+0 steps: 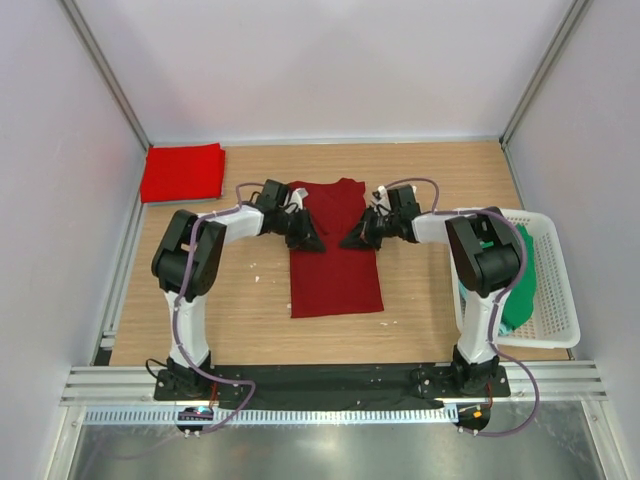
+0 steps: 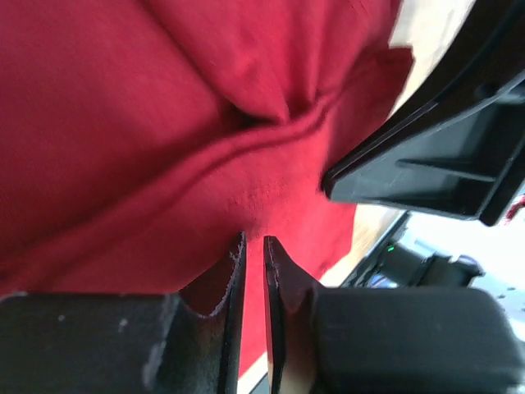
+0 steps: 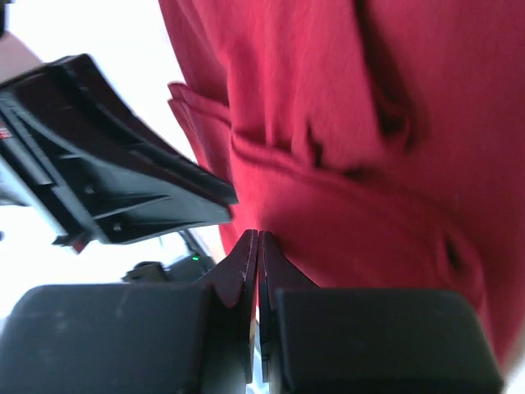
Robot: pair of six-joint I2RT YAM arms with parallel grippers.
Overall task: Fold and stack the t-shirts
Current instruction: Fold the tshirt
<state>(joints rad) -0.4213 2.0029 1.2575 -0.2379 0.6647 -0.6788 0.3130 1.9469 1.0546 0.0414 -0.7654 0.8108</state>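
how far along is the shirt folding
Done: one bright red shirt lies folded at the far left corner. In hand: the maroon shirt mid-table, sides apparently folded in, both pairs of jaws near its middle. Left: finish and stack it, then the green cloth in the basket.

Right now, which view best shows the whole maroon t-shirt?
Top external: the maroon t-shirt shows in full outline, lying on the table. The wrist views each show only a close-up patch of wrinkled cloth.

maroon t-shirt (image 1: 335,270) flat, centre; red t-shirt (image 1: 182,172) folded far left; green t-shirt (image 1: 522,290) heaped right.
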